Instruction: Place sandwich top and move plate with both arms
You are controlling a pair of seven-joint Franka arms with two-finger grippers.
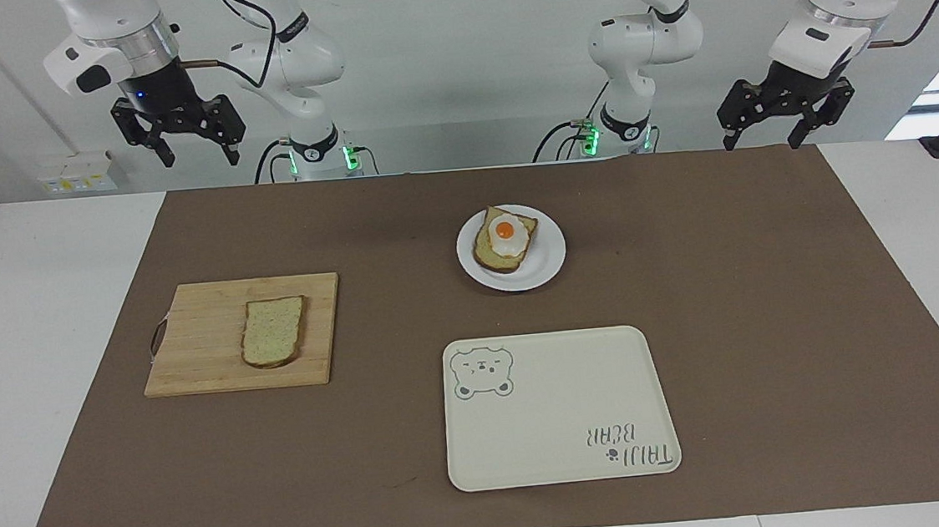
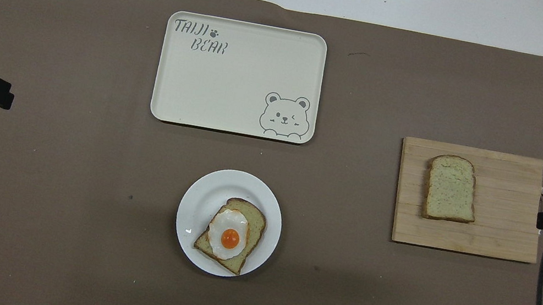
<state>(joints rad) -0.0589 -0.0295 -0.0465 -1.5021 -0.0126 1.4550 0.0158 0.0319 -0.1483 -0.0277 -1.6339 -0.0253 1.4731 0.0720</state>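
The plain speckled brown-crusted bread slice (image 1: 274, 331) lies on the wooden cutting board (image 1: 200, 352) toward the right arm's end of the table; the small round white plate (image 1: 549, 261) carries egg-topped bread (image 1: 504, 238); the left gripper (image 1: 768, 138) and right gripper (image 1: 196, 155) hang raised, jaws released and empty.

Sandwich top (image 2: 450, 188) flat on cutting board (image 2: 497, 237); egg bread (image 2: 230, 234) on plate (image 2: 196, 198).

My plate (image 1: 549, 261) carries the egg bread (image 1: 504, 240) near my bases. The tray (image 1: 561, 440) lies farther out. The bread slice (image 1: 273, 331) rests on the board (image 1: 199, 339) toward my right arm's end.
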